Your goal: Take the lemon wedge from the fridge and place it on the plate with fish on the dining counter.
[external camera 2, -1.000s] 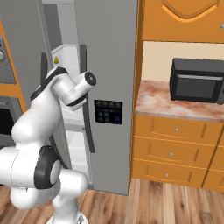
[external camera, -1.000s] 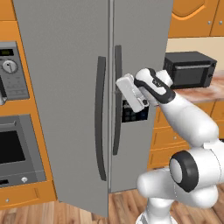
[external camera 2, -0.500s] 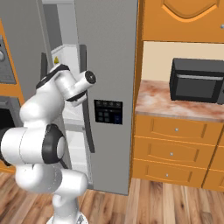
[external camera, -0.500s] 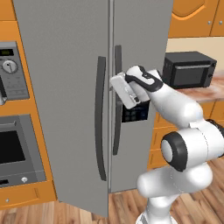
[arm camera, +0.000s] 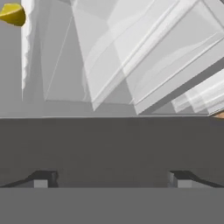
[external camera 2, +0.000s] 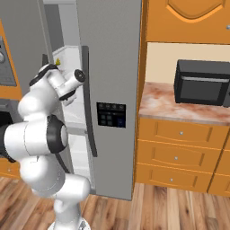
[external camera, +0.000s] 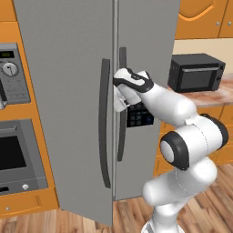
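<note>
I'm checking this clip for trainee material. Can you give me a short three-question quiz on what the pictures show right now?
1. True or false: both doors of the fridge are fully shut.
2. The gripper stands: A) shut on the lemon wedge, B) open and holding nothing, C) shut on a door handle.
3. Fill in: on the orange cabinet counter right of the fridge stands a black ____.

Key
1. False: the right base view shows the left door ajar, white shelves visible.
2. B.
3. Microwave.
</note>
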You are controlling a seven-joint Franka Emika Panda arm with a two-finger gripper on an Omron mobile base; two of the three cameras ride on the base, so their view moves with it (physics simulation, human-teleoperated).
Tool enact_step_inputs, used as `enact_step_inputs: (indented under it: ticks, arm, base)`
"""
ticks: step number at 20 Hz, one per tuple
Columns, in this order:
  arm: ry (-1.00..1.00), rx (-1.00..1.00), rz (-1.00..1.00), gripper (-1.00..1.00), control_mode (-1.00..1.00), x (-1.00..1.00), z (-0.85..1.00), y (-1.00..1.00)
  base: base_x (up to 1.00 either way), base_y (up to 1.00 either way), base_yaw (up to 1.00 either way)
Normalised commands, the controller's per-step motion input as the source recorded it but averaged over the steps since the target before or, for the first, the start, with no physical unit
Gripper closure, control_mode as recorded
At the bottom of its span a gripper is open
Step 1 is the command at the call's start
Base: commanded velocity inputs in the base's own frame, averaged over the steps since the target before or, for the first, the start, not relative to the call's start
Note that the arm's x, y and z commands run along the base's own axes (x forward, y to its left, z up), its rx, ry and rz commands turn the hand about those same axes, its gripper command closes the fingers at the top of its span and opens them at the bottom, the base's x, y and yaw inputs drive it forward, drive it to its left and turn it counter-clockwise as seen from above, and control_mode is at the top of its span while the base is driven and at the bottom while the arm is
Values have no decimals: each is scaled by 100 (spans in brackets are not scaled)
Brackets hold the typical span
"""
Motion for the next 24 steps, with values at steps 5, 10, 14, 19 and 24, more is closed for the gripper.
enact_step_inputs:
  ticks: [5,10,14,19,24]
  arm:
    - [-9,-12,28,-100,-100,-100,0,84]
    - [-6,-3,30,-100,-100,-75,0,88]
    - [-1,5,10,-100,-100,26,0,100]
    - [-11,2,2,-100,-100,7,-6,100]
    - [-20,7,0,-100,-100,0,-9,100]
  base:
    - [0,0,0]
    - [0,0,0]
    - [0,0,0]
    - [0,0,0]
    - [0,0,0]
